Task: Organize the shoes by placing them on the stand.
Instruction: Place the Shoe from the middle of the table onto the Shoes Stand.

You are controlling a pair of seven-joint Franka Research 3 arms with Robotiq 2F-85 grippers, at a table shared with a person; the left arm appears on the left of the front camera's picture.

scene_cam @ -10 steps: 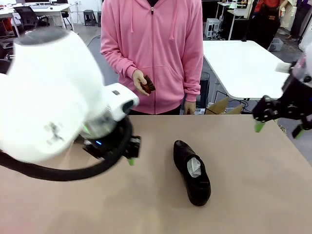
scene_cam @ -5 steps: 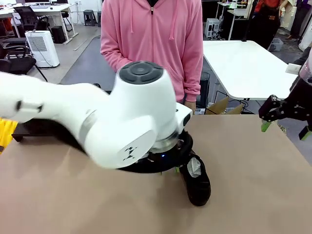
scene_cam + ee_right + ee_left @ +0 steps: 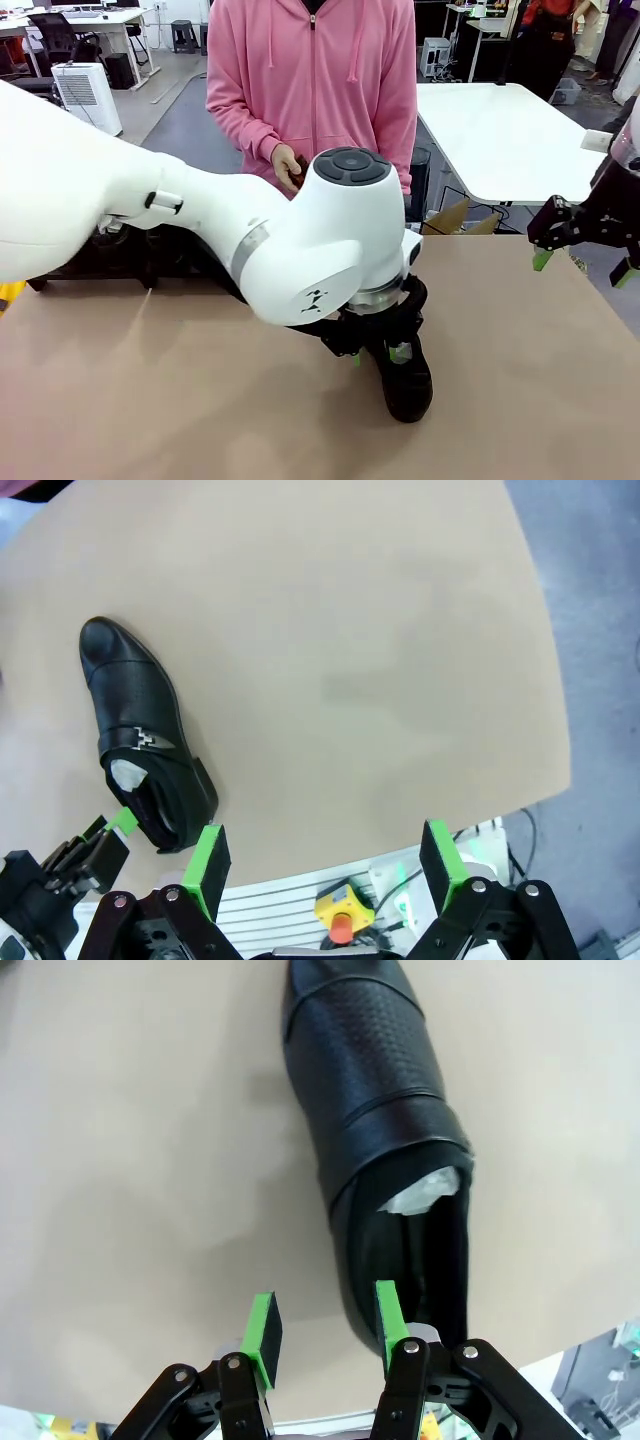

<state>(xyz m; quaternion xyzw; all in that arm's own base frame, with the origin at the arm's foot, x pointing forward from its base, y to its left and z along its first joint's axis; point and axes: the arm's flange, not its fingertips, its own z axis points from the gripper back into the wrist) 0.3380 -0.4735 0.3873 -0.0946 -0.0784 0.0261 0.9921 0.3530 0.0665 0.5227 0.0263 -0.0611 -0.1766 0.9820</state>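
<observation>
Reaching across the middle of the front view, the left arm hangs over a black shoe (image 3: pixel 408 378) on the brown tabletop (image 3: pixel 520 400), its left pincer (image 3: pixel 378 354) low at the shoe's heel end with green pads showing on either side there. Behind the arm, at the far left, the dark stand (image 3: pixel 120 255) sits along the tabletop's far edge. A person in a pink hoodie (image 3: pixel 310 90) stands at the far side, one hand (image 3: pixel 289 168) holding a small reddish-brown object (image 3: pixel 300 178). At the right edge the right pincer (image 3: pixel 585 257) hovers above the tabletop, fingers wide apart and empty.

From the left wrist, the shoe (image 3: pixel 380 1150) lies lengthwise, toe far and heel opening near, white paper (image 3: pixel 425 1192) stuffed inside. The left pincer (image 3: pixel 325 1325) is partly apart; one green pad is just inside the heel's side wall, the other over bare tabletop beside it, and whether it presses the leather I cannot tell.

From the right wrist, the right pincer (image 3: pixel 325 860) stands wide apart over the tabletop edge; the shoe (image 3: pixel 140 730) lies well off to the left, its buckle (image 3: pixel 143 738) visible.
</observation>
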